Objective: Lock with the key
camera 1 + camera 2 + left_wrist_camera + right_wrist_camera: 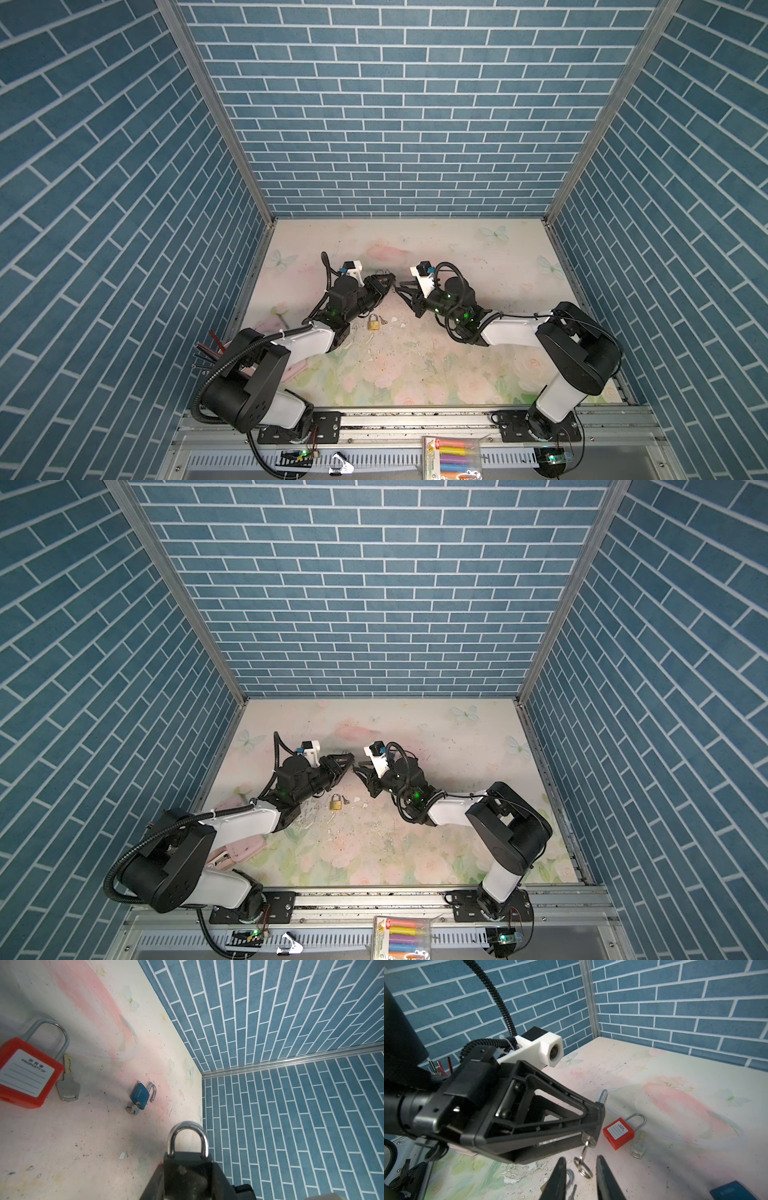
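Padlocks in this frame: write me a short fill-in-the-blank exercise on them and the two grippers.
1. The left gripper is shut on the black padlock, whose shackle is ___.
2. The blue padlock lies with its shackle ___.
3. The red padlock has a white label reading "___ OF".
4. The right gripper has open jaws flanking the key ___ that hangs from the black padlock's key.
Missing: closed; open; PROPERTY; ring.
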